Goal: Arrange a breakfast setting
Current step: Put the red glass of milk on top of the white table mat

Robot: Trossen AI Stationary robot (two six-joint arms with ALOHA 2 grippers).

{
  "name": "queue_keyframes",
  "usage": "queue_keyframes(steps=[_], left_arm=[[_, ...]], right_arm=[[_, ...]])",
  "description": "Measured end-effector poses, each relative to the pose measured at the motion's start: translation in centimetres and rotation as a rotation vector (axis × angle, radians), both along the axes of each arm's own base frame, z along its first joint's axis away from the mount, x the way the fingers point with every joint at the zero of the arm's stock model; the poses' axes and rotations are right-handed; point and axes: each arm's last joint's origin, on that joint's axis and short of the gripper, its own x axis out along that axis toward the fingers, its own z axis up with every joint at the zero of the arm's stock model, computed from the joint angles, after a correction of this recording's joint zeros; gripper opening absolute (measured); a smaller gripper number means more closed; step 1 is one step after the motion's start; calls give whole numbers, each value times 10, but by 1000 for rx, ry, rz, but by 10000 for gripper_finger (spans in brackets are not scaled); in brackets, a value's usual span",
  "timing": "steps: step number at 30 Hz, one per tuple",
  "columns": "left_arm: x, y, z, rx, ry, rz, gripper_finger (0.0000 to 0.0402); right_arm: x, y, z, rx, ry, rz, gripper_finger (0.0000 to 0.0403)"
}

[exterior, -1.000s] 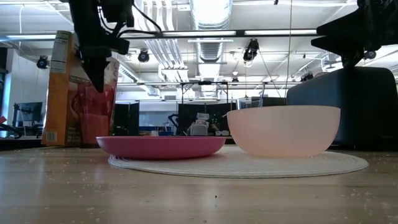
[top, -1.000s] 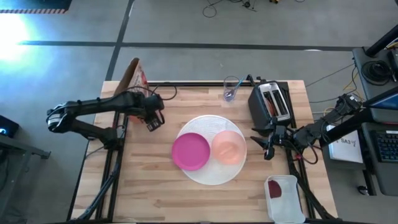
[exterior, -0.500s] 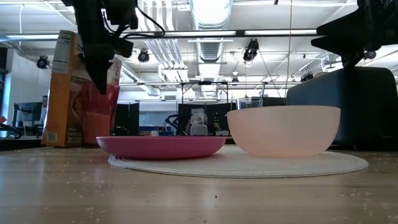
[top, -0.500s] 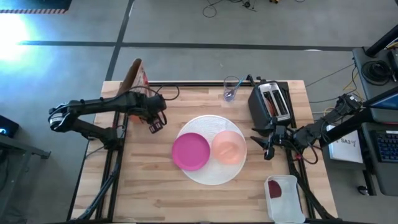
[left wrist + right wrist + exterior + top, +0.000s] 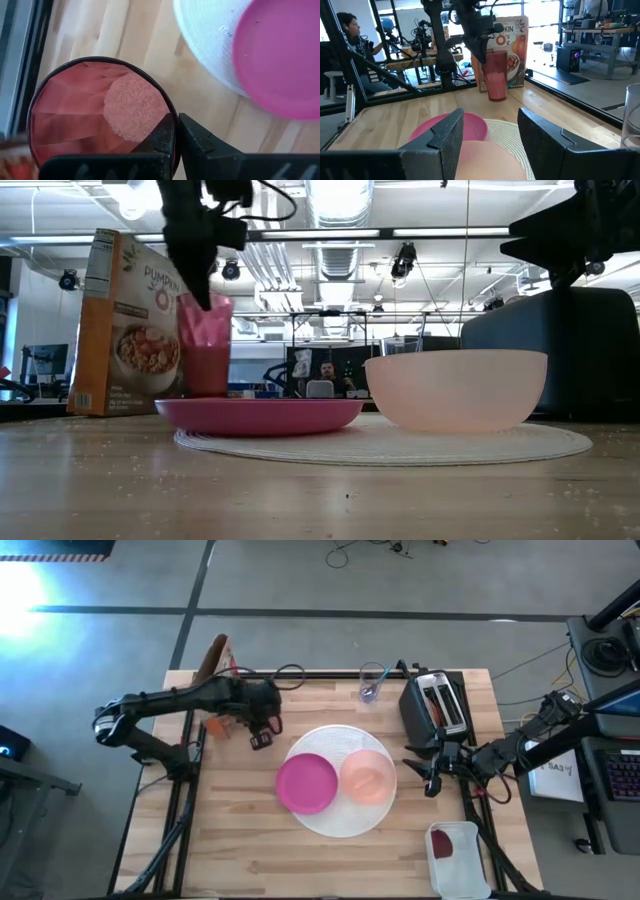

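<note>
A pink translucent cup (image 5: 100, 120) hangs upright under my left gripper (image 5: 177, 135), which is shut on it left of the white plate; the low view shows the cup (image 5: 205, 345) in front of a cereal box. The large white plate (image 5: 335, 825) lies mid-table. A magenta plate (image 5: 307, 783) and a peach bowl (image 5: 368, 777) rest on it side by side. My right gripper (image 5: 432, 780) waits open and level at the white plate's right edge, empty. My left gripper pinches the cup's rim (image 5: 171, 107) with one finger (image 5: 161, 140) inside the cup and the other outside. The fingers come from above, pointing steeply down. The cup hangs upright below them, its base just clear of the table.
A cereal box (image 5: 215, 665) stands at the far left edge. At the far right are a black toaster (image 5: 437, 705) and a clear glass (image 5: 372, 682) with something blue in it. A white tub (image 5: 458, 858) sits at the near right corner.
My left gripper has carried the pink cup from beside the cereal box toward the table's right, nearer the white plate. The cup has risen a little off the table and stays upright. The wrist has rolled somewhat.
</note>
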Motion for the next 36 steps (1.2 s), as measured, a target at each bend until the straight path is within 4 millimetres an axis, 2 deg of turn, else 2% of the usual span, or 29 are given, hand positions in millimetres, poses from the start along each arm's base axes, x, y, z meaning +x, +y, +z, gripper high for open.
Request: queue_keyframes(steps=[7, 14, 27, 36], left_arm=[[45, 5, 2, 23, 5, -163, 0], [79, 3, 0, 38, 11, -282, 0], [106, -16, -17, 35, -25, -560, 0], [111, -21, -24, 27, -20, -644, 0]], right_arm=[[0, 0, 0, 0, -1, 0, 178], [0, 0, 0, 0, 0, 0, 178], [0, 0, 0, 0, 0, 0, 178], [0, 0, 0, 0, 0, 0, 178]])
